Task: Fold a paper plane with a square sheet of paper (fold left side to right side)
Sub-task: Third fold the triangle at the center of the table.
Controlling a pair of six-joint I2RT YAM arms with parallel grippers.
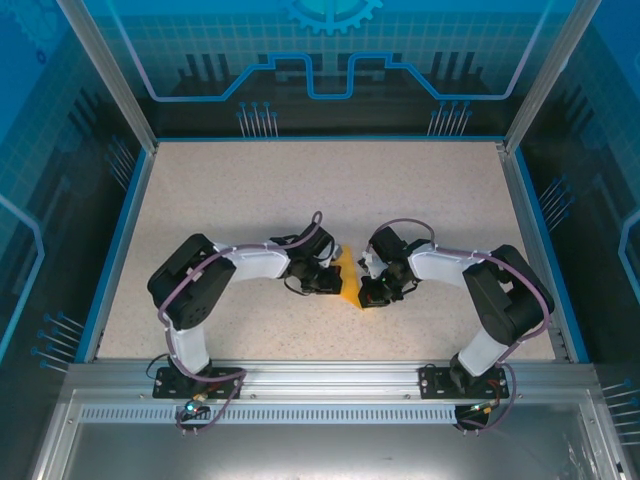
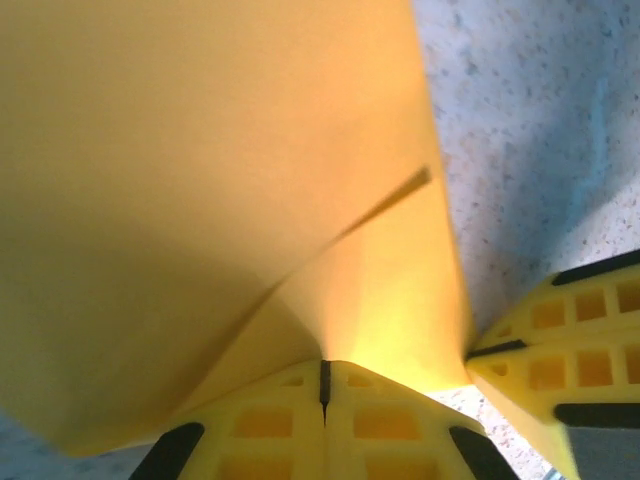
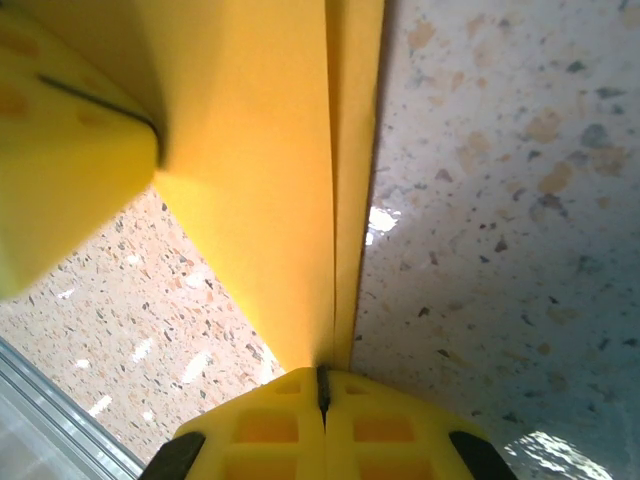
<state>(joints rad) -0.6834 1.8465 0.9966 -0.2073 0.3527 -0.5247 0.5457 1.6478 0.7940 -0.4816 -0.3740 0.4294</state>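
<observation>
The folded paper (image 1: 347, 284) was held between the two arms, over the middle of the surface (image 1: 300, 190). The left gripper (image 2: 322, 388) was clamped on one edge, the right gripper (image 3: 322, 385) on the creased edge. Judged light, thin, limp and easily crumpled or torn. It is best pinched at edges or corners, close to the crease.

The table (image 1: 330, 190) has a pale speckled top, a blue rim on three sides and a metal rail (image 1: 320, 372) along its near edge. Near the front middle, a folded orange-yellow sheet of paper (image 1: 347, 278) stands partly raised.
</observation>
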